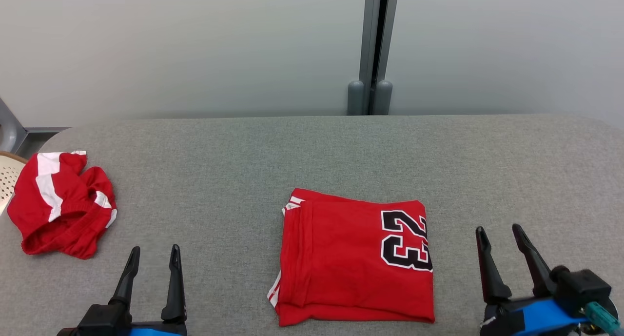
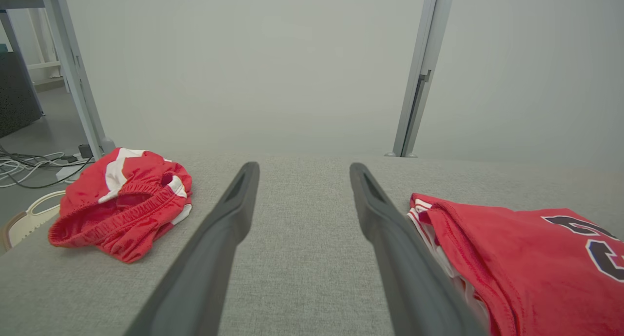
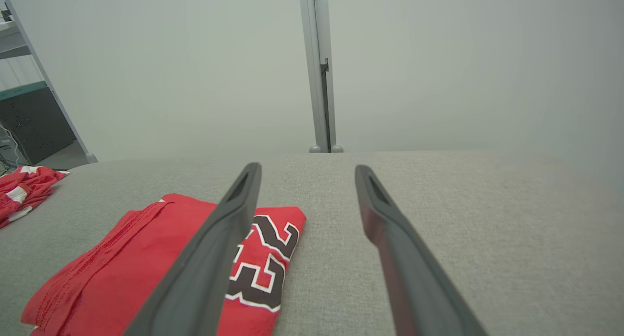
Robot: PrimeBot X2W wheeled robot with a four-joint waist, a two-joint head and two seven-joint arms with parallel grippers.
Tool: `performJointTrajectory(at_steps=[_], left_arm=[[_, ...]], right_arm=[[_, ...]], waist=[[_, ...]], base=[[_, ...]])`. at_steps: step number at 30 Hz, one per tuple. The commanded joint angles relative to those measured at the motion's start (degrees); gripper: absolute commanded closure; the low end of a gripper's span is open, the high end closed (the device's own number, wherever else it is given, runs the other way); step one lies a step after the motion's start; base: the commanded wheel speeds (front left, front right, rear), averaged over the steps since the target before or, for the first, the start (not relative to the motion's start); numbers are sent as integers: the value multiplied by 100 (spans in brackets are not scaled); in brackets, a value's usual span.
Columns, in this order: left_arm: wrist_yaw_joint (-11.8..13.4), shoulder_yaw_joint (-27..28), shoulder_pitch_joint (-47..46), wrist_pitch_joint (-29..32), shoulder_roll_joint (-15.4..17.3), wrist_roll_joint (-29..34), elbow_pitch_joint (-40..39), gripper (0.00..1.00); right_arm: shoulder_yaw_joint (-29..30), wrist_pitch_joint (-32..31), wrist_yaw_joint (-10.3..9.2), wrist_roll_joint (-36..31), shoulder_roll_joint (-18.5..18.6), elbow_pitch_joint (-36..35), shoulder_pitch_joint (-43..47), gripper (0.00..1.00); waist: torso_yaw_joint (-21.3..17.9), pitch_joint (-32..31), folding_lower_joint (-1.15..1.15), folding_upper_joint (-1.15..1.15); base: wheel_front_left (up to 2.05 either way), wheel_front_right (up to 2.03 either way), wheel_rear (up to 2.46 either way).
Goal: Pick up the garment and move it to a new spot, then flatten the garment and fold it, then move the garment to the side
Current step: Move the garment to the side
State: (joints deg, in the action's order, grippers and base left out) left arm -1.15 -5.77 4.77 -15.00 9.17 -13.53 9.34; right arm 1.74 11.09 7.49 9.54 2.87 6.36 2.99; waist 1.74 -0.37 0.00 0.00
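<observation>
A red garment (image 1: 356, 260) with a black and white "23" lies folded into a neat rectangle near the table's front middle; it also shows at the right in the left wrist view (image 2: 516, 258) and at the lower left in the right wrist view (image 3: 146, 267). My left gripper (image 1: 153, 253) stands open to its left, apart from it, nothing between its fingers (image 2: 229, 219). My right gripper (image 1: 499, 231) stands open to its right, also empty and clear of the cloth, its fingers (image 3: 385, 219) over bare table.
A second red garment with white stripes (image 1: 61, 209) lies crumpled at the table's left edge (image 2: 122, 204). The grey fabric table (image 1: 312, 150) ends at a pale wall with a grey post (image 1: 373, 48). A cream perforated basket (image 1: 7, 177) sits past the left edge.
</observation>
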Motion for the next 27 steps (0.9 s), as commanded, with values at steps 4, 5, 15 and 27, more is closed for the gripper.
performJointTrajectory(at_steps=[4, 5, 15, 27], left_arm=[[-36, -13, -118, -24, -29, 35, 15, 0], [-39, -16, -142, -24, -36, 38, 19, 0], [-139, -63, -327, -24, -141, 77, 72, 0], [-227, -64, -574, -25, -250, 159, 99, 0]], right_arm=[[-184, -139, 1, -82, 3, 103, -531, 0], [-232, -203, 1, -104, 3, 155, -650, 0], [-371, -470, 1, -233, 11, 1258, -1472, 0], [-475, -113, 1, -105, 11, 2783, -1967, 0]], waist=[[12, 66, 0, 0], [17, 87, 0, 0], [203, 330, 0, 0], [363, 741, 0, 0]], base=[[0, 0, 0], [0, 0, 0], [0, 0, 0], [0, 0, 0]])
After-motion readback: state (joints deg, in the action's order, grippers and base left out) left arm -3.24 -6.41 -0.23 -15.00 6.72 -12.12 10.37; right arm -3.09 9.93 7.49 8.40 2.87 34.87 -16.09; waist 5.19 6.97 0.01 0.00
